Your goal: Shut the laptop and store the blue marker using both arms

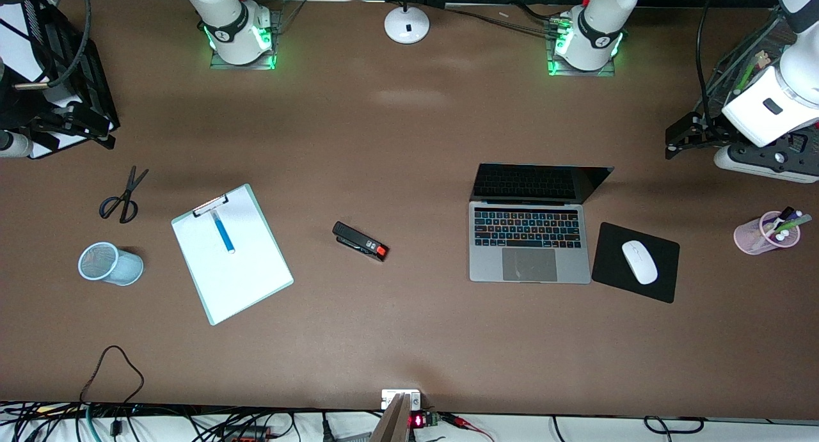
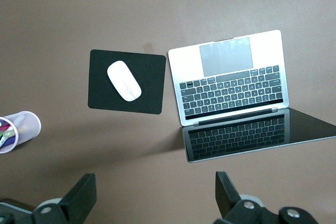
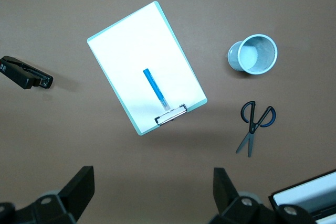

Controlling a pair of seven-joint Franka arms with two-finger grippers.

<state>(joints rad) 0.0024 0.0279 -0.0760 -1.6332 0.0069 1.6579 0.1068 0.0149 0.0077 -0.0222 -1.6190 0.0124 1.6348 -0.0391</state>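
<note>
The laptop (image 1: 530, 244) stands open toward the left arm's end of the table, with its keyboard lit and its screen dark; it also shows in the left wrist view (image 2: 231, 77). The blue marker (image 1: 223, 232) lies on a white clipboard (image 1: 233, 263) toward the right arm's end, and it also shows in the right wrist view (image 3: 155, 88). My left gripper (image 1: 681, 138) is open and empty, up in the air past the laptop's end of the table (image 2: 155, 195). My right gripper (image 1: 89, 128) is open and empty, up over the table's other end (image 3: 155, 190).
A light-blue mesh cup (image 1: 109, 263) and scissors (image 1: 123, 196) lie beside the clipboard. A black stapler (image 1: 360, 240) lies mid-table. A black mouse pad (image 1: 665, 276) with a white mouse (image 1: 640, 261) lies beside the laptop. A pink pen cup (image 1: 755, 237) lies near the edge. A black tray (image 1: 70, 64) sits by the right gripper.
</note>
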